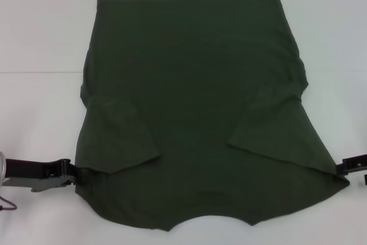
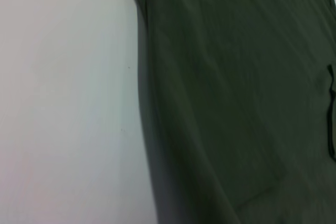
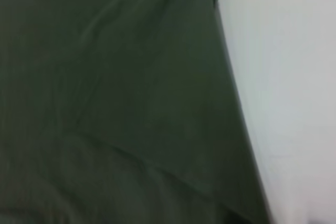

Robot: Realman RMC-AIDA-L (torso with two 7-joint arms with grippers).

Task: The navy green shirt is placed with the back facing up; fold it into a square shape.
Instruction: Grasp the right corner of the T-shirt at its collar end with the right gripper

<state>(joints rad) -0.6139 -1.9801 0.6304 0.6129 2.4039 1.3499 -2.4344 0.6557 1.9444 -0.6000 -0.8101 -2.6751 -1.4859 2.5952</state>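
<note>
Navy green shirt [image 1: 198,84]: both sleeves folded in, body not yet squared on the white counter [image 1: 40,38].
Left tool [image 1: 71,175] and right tool [image 1: 343,167] sit at the near shoulder corners; the left grips cloth; whether the right does, I cannot tell.

The left gripper [image 1: 73,175] is seen low at about 8 o'clock in the head view, its arm stretched in level from the left edge. The right gripper [image 1: 342,167] is found at about 4 o'clock, reaching in from the right edge. Only the right gripper's fingertips are exposed.
</note>
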